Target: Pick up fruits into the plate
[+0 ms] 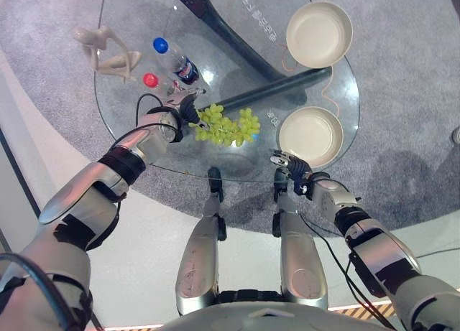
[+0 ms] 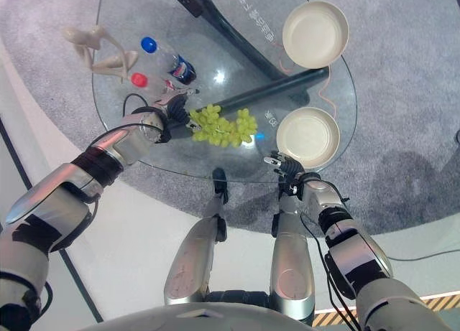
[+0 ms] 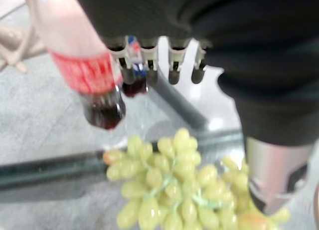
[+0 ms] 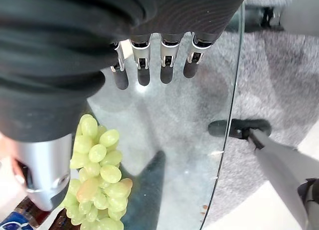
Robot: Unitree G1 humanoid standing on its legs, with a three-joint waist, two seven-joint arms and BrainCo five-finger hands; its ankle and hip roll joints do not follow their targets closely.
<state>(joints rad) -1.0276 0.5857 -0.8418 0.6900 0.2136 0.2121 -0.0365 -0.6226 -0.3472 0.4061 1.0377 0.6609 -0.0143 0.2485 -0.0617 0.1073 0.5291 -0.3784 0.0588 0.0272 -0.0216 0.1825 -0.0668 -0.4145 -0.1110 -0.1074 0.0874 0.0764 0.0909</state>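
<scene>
One bunch of grapes [image 1: 225, 127] lies lengthwise across my glass counter [image 1: 129, 141], my left hand [image 1: 175, 110], fingers relaxed, right at its stem end, the near plate [image 1: 310, 136] beyond it, right hand [image 1: 293, 167] open, idle.

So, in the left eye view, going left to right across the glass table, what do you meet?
Beige figurine → red-capped bottle → left hand → green grapes → near plate

Bunch of green grapes [image 1: 226, 127] lying flat on the glass bench [image 1: 144, 130], just beside the left hand [image 1: 175, 115]. Two empty cream plates [image 1: 310, 136] [image 1: 319, 34], nearer one just beyond the right hand [image 1: 291, 167].
</scene>
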